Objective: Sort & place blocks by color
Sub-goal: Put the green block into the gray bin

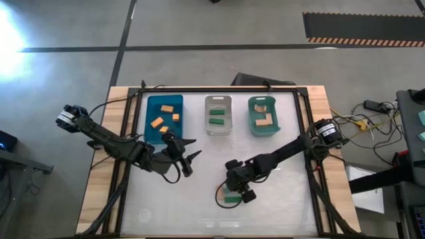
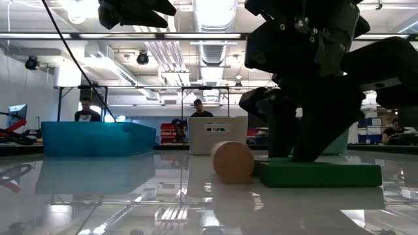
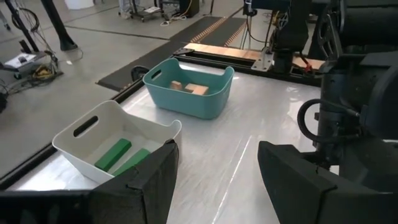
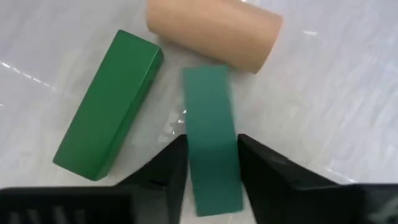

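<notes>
**Currently: right hand clamped on a green bar, lower centre of the tabletop**

Right hand (image 4: 212, 163): its two dark fingers close on either side of a green bar (image 4: 210, 137) and grip it. In the high view this hand (image 1: 234, 189) sits at the lower centre of the frame.

Beside the gripped bar lies a second green bar (image 4: 109, 104), flat on the tabletop (image 1: 285, 206) and not touching the fingers. A tan cylinder (image 4: 214, 32) lies just beyond both, on its side. In the low view the cylinder (image 2: 232, 162) touches the end of a green bar (image 2: 318, 173).

Left hand (image 1: 186, 152): positioned left of centre in the high view, below the blue bin (image 1: 151, 126), fingers spread apart and holding nothing.

Bins, upper centre of the high view, left to right:
- Blue bin: orange blocks (image 1: 166, 117).
- Clear bin (image 1: 218, 100): two green blocks (image 1: 217, 117).
- Teal bin (image 1: 252, 123): tan blocks (image 1: 264, 115).
</notes>
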You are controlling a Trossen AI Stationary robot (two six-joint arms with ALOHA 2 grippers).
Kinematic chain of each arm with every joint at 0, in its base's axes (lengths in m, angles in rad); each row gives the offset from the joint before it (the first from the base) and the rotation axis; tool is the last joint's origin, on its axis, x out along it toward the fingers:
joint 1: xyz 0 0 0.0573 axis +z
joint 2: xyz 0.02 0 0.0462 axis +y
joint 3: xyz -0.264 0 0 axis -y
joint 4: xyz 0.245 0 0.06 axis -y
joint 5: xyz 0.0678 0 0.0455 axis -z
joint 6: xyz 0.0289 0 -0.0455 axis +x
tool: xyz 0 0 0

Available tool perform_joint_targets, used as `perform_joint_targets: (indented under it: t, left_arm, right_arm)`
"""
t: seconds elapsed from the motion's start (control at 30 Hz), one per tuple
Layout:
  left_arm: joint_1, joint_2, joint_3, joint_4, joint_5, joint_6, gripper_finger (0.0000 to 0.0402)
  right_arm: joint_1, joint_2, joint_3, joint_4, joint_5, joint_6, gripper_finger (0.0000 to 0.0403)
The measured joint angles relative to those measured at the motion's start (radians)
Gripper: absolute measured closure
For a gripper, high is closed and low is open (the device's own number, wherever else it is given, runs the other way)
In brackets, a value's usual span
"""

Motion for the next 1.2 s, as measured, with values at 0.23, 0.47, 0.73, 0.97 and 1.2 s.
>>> perform_joint_targets:
  t: [0.23,0.47,0.73,0.97,1.2]
  left_arm:
    - [0.0,0.0,0.0,0.002,-0.079,0.077,0.0196]
    - [0.0,-0.005,0.0,0.0,-0.164,0.214,0.0196]
    - [-0.001,-0.02,-0.003,-0.044,-0.134,0.275,0.0196]
    - [-0.015,-0.02,-0.018,-0.045,0.158,0.22,0.0196]
    - [-0.051,-0.019,-0.024,-0.135,0.274,0.037,0.0196]
  right_arm:
    - [-0.01,-0.013,0.003,-0.031,-0.006,-0.003,0.0315]
    - [-0.046,-0.075,0.066,-0.199,0.004,0.01,0.0315]
    - [-0.16,-0.157,0.211,-0.423,0.084,-0.041,0.0311]
    - [-0.35,-0.196,0.314,-0.461,0.085,-0.161,0.0309]
    - [-0.557,-0.147,0.406,-0.465,0.084,-0.268,0.0308]
